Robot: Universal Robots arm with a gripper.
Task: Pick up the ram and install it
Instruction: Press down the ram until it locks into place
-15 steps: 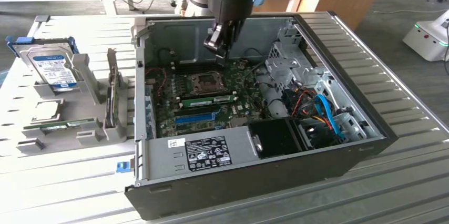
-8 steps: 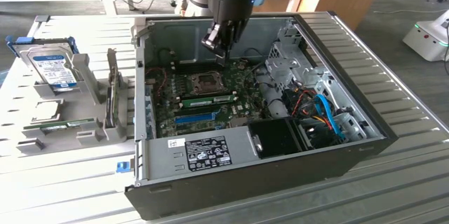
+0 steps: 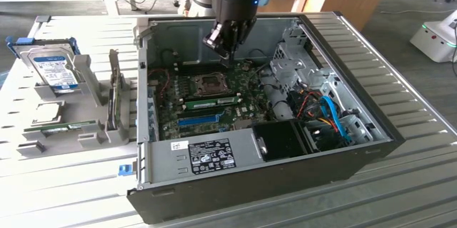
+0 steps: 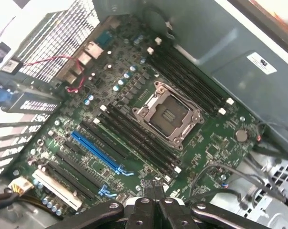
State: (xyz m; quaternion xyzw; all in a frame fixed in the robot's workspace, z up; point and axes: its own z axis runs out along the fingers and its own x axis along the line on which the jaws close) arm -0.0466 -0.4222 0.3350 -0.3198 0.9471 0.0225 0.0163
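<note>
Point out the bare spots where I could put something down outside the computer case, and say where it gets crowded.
Free: the ribbed table on the exterior view's right of the computer case, and the strip in front of it. Crowded: the exterior view's left, where the grey holder rack carries the hard drive. Inside, the motherboard, cables and shut gripper leave little room.
</note>
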